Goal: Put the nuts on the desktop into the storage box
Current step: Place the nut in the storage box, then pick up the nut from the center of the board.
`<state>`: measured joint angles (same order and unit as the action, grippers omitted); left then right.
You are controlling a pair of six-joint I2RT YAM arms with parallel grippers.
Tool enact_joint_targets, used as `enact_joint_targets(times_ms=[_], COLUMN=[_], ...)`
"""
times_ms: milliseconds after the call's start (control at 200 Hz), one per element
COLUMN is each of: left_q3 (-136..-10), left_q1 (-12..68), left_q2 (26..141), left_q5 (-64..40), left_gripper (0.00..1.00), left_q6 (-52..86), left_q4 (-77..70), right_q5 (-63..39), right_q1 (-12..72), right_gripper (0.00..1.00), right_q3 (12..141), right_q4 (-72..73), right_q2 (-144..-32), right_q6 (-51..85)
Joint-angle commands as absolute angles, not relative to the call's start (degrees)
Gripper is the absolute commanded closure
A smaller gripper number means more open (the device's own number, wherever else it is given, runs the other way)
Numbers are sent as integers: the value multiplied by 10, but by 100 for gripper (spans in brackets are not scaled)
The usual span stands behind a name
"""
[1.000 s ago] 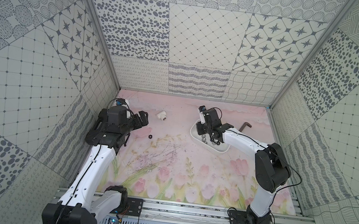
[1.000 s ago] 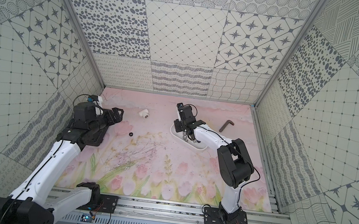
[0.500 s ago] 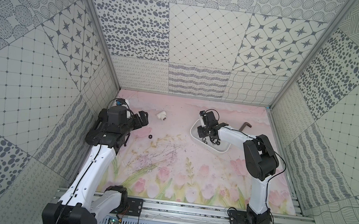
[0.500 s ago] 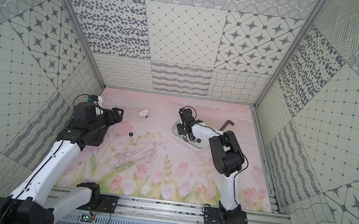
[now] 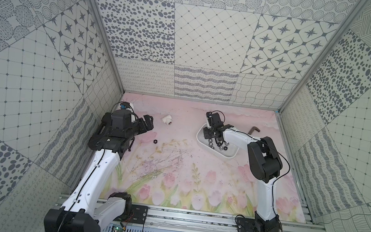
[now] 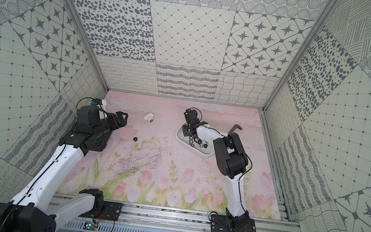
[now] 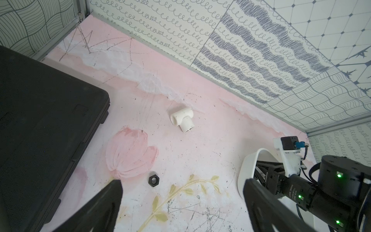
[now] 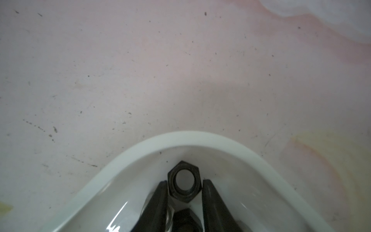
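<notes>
One black hex nut (image 5: 155,141) (image 6: 135,138) lies on the pink tulip desktop (image 5: 174,163), just ahead of my left gripper (image 5: 148,123) (image 7: 182,184), which hangs wide open and empty above it. In the left wrist view this nut (image 7: 154,179) sits near one fingertip. My right gripper (image 5: 214,142) (image 8: 185,181) reaches down into the white storage box (image 5: 227,156) (image 8: 180,136). Its fingers stand slightly parted either side of a black nut (image 8: 184,181) lying flat on the box floor. Several silver and black nuts (image 5: 211,144) (image 6: 192,142) lie in the box.
A white T-shaped fitting (image 5: 167,120) (image 7: 182,118) lies at the back of the desktop, left of the box. A dark hex key (image 5: 253,130) lies behind the box on the right. A flat black case (image 7: 40,130) sits under my left arm by the left wall.
My right arm's elbow has swung in toward the middle and the gripper has settled into the box; its fingers now stand either side of the black nut. The left arm has not moved.
</notes>
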<state>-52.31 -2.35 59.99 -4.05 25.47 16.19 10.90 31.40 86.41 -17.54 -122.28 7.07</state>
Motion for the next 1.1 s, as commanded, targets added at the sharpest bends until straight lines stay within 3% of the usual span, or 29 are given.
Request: enact_joint_targets(times_ms=[0,310,505,735,1096], left_q3=[-522,-523,-523,-522,-520], left_q1=[-25,-25,-25,-25,-25], left_q2=[601,600,600,601,598], left_q5=[-40,-41,-43,-41,-43], left_gripper=[1,1,1,1,1], left_q6=[250,252,253,254,255], left_q4=[145,143,143,143,138], right_q5=[116,138,51,20,-18], right_q1=[312,351,422,515,563], right_gripper=[60,53,46,38,27], right_q3=[880,855,854,931,1086], right_q4=[-173,-163,-145,-148,-147], right_q2=[-1234,-1153,-1126,-1196,-1352], right_q6=[77,54,57,84,92])
